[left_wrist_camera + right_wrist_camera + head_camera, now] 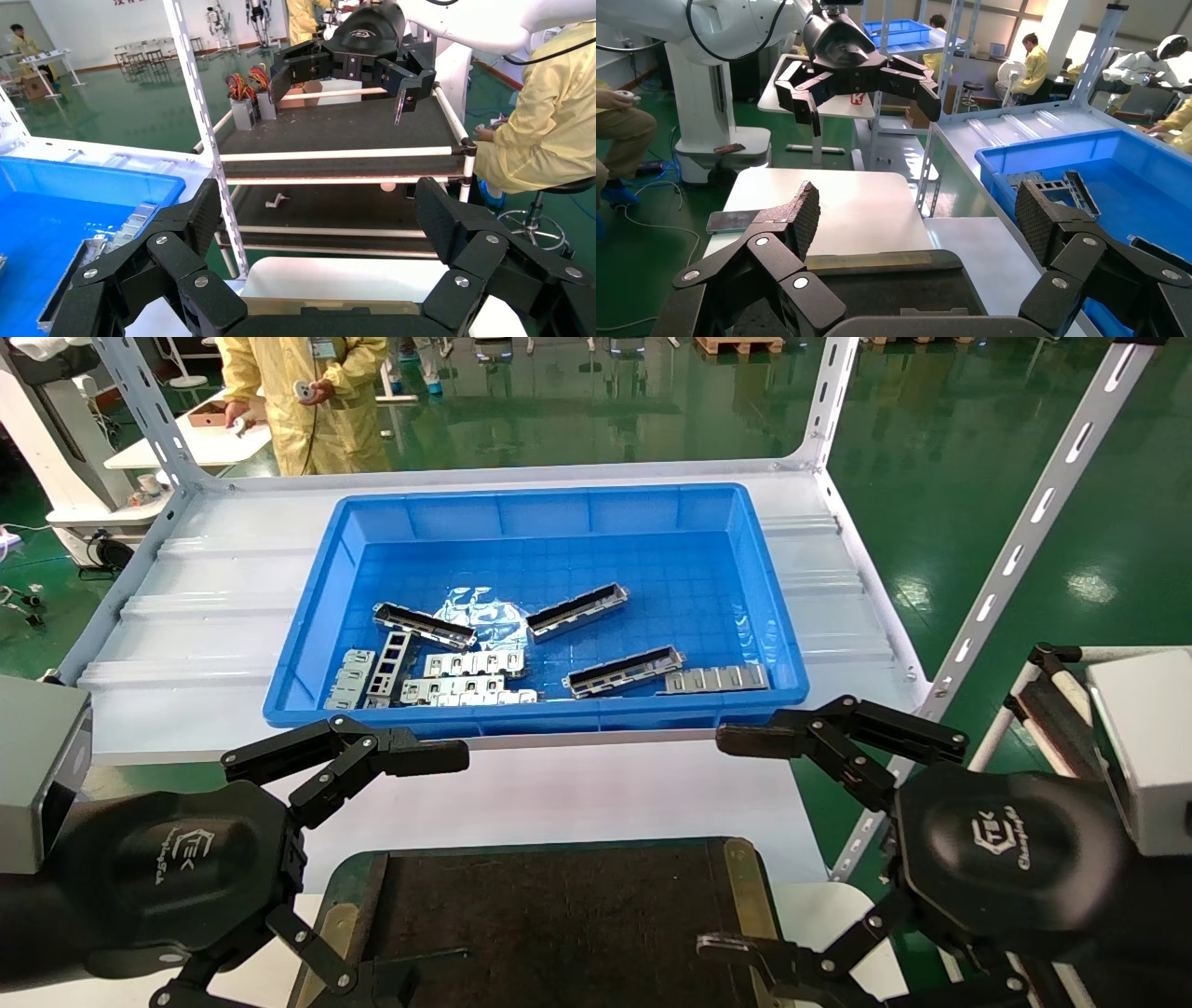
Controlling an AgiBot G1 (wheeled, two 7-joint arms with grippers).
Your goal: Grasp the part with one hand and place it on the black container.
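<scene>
Down by the near edge of the shelf, left gripper (424, 877) and right gripper (740, 845) hover spread wide and empty, above the black tray (559, 924). Nothing grasped yet: the channel bar (622, 672) lies near the blue bin's (549, 505) front wall, so next, I'd say, one arm reaches in and straddles it.

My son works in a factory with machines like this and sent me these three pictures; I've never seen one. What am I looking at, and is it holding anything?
It is a two-armed robot. The big picture comes from a camera on its head; the other two come from cameras on its wrists. The black claws are its grippers: left gripper and right gripper, both open and holding nothing, hovering over a flat black container. Ahead, on a white shelf, sits a blue bin with grey metal channel parts, such as this part, and flat silver plates. A person in yellow stands behind.
</scene>
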